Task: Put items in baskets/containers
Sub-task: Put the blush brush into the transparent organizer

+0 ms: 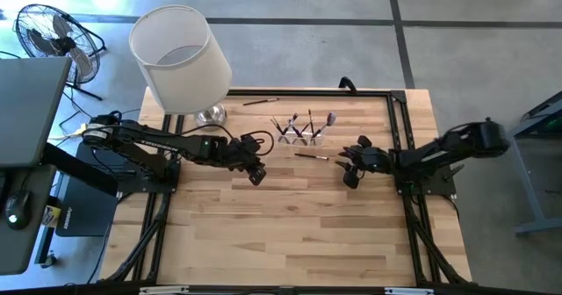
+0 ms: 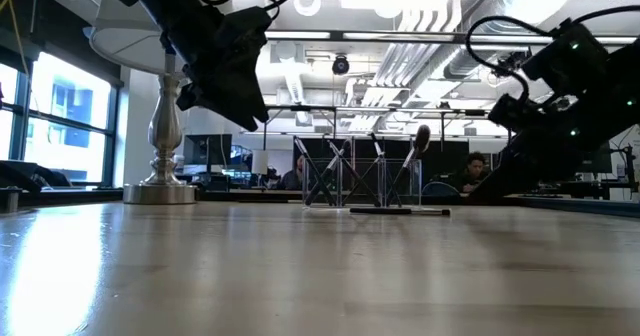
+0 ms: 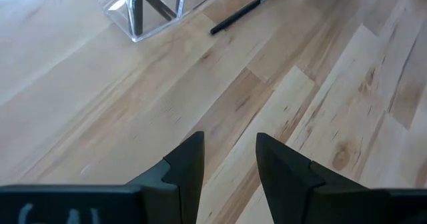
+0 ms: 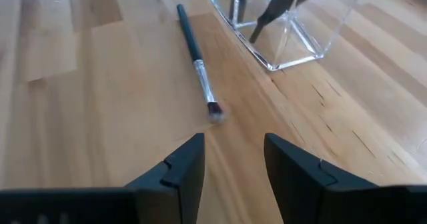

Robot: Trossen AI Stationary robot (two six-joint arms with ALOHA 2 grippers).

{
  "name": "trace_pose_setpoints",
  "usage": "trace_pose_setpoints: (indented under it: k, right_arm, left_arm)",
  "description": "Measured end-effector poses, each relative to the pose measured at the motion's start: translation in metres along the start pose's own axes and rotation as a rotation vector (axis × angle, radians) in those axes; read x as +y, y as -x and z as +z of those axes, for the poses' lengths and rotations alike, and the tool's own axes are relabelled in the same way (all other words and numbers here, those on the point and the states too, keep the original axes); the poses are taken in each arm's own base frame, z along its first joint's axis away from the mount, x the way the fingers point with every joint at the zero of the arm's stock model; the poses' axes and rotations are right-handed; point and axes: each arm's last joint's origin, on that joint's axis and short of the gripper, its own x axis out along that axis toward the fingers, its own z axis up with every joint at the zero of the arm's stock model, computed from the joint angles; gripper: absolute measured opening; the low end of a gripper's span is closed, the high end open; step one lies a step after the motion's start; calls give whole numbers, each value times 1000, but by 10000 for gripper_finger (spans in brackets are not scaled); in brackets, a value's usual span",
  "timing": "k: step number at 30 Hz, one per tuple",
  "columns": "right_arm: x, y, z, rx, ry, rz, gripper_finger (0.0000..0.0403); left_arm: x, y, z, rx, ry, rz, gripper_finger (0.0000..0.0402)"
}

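My right hand (image 1: 351, 166) sits right of center in the overhead shot, fingers spread, holding nothing. One brush (image 4: 197, 61) lies flat on the tabletop (image 1: 290, 233) just ahead of it, beside the clear holder (image 1: 301, 135), where several brushes (image 1: 309, 123) stand. Another brush (image 1: 261, 101) lies near the lamp (image 1: 180, 58). My left hand (image 1: 255, 174) hovers center-left, fingers parted, empty.

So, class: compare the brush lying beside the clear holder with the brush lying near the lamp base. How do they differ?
The brush beside the holder lies on the near side of the clear holder, between the two grippers; the brush near the lamp lies on the holder's far side, away from both. The first lies close against the holder; the second lies well apart from it. Both lie flat on the table, outside the holder.
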Motion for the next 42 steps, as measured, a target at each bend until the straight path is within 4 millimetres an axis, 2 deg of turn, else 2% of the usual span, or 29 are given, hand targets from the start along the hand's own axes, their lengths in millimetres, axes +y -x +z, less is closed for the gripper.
trace_pose_setpoints:
  k: [4,10,13,16,19,21,24,27,31,37,42]
  right_arm:
    - [1,-13,-2,50,2,8,149]
    - [10,-42,9,95,68,-2,149]
    - [12,-53,9,127,32,-20,144]
    - [13,-56,8,152,-5,-22,108]
    - [17,-56,7,161,2,24,32]
    - [22,-57,9,162,7,67,16]
    - [36,-60,17,162,29,141,24]
    - [55,-65,31,179,56,224,9]
    - [82,-71,50,244,122,248,10]
    - [122,-75,65,286,154,314,5]
    - [151,-69,76,286,177,360,3]
  left_arm:
    - [0,0,0,-1,0,1,133]
    - [0,0,0,0,0,1,133]
    - [0,0,0,8,0,-7,133]
    - [-1,0,-1,23,-1,-23,133]
    - [-1,0,-1,30,-2,-30,133]
    - [-1,0,-1,40,-15,-41,133]
    - [-2,0,-2,58,-97,-66,133]
    - [-3,-4,-5,106,-183,-112,133]
    - [-6,-11,-15,184,-259,-127,133]
    - [-22,-22,-45,281,-441,-130,133]
    - [-43,-26,-68,241,-584,-140,133]
